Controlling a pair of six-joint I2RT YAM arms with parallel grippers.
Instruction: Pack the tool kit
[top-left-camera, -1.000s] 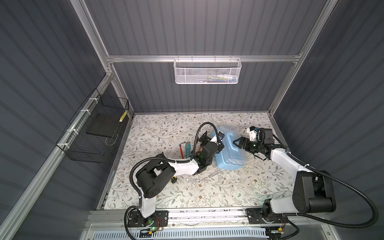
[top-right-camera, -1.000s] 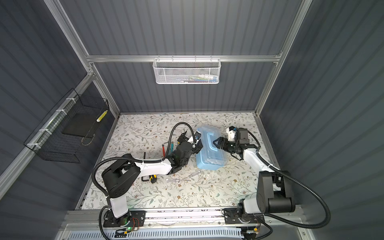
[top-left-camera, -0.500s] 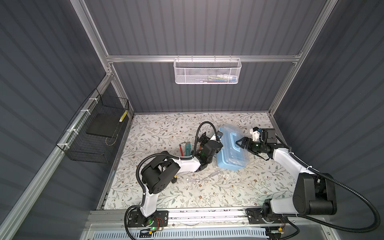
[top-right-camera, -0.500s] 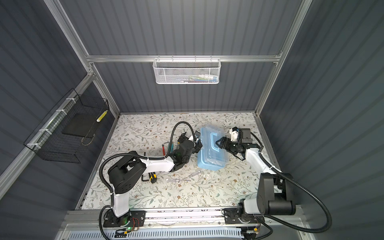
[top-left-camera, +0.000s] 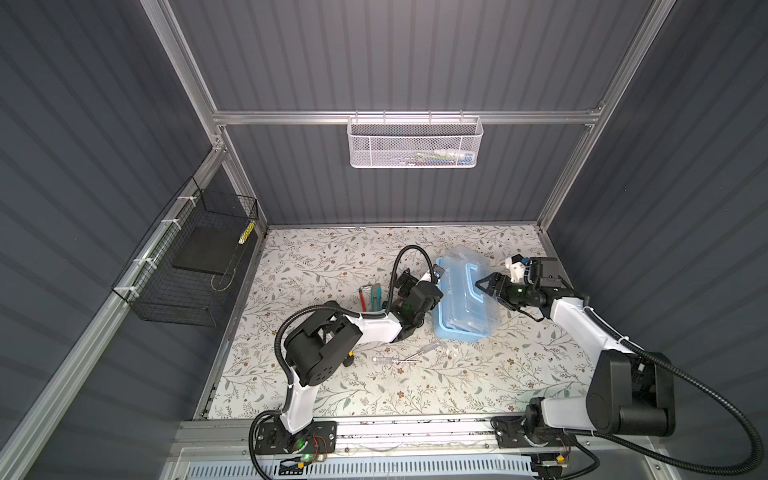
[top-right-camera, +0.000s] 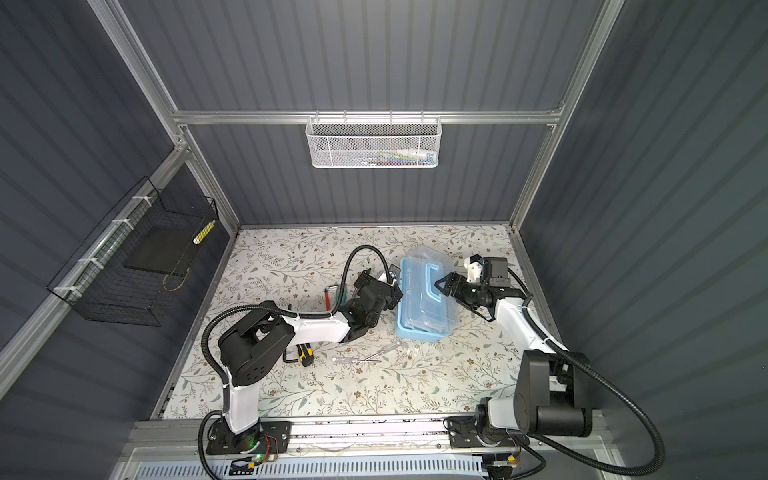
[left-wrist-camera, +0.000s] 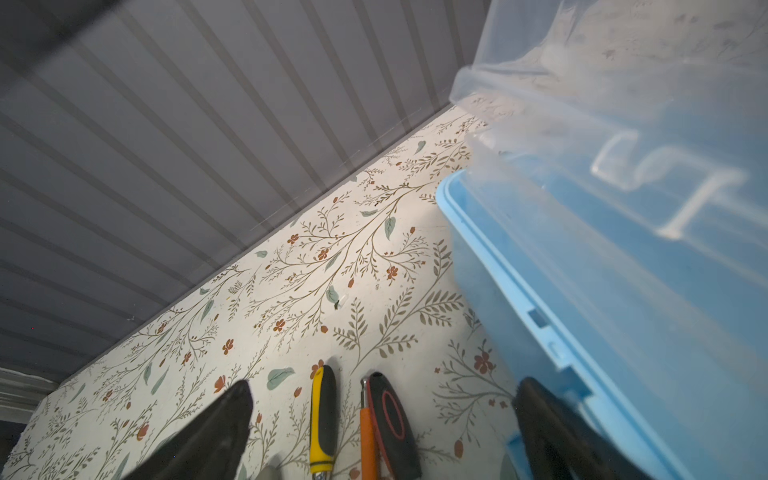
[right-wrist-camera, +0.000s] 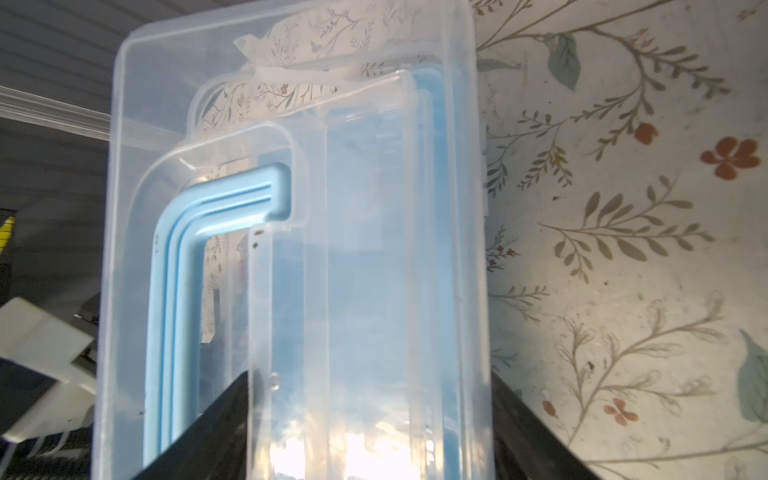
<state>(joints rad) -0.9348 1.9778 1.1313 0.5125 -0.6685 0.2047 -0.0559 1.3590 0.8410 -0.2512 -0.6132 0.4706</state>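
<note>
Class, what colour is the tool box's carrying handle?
Light blue handle, clearest in the right wrist view.

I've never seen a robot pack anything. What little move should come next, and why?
Probably the right gripper tips the clear lid further open: it clasps the lid, which stands only ajar above the blue base, while the tools lie outside beside the open left gripper.

Grey ribbed walls (top-left-camera: 415, 54), floral tabletop (top-left-camera: 316, 257); wht mesh basket (top-left-camera: 395, 149) rear, blk wire basket (top-left-camera: 174, 307) L.
</note>
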